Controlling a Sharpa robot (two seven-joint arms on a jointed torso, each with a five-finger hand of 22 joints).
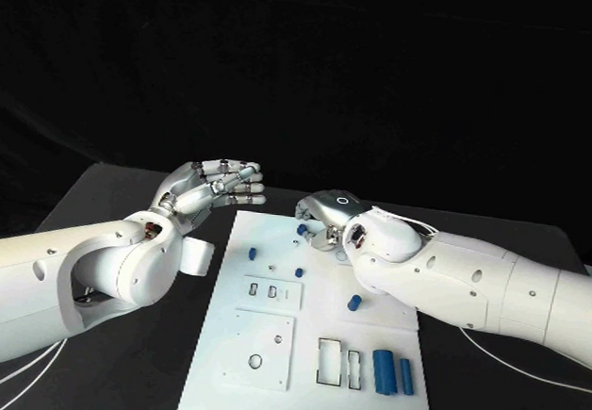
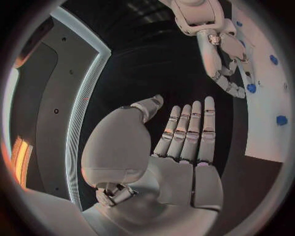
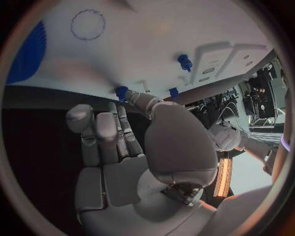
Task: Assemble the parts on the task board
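A black surface (image 1: pixel 133 194) carries the white task board (image 1: pixel 314 376). We see the left hand (image 1: pixel 213 188) raised beside the board's far left corner, fingers straight and apart, holding nothing. The right hand (image 1: pixel 329 217) reaches down over the board's far edge; its fingertips (image 3: pixel 136 98) touch a small blue part (image 3: pixel 122 92) there, though we cannot tell whether they grip it. Two blue bars (image 1: pixel 394 372) lie near the board's right edge.

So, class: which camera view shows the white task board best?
The head view: the whole task board lies flat below, with its cut-outs and blue parts. The left wrist view catches one edge strip; the right wrist view shows a curved portion beyond the right hand.
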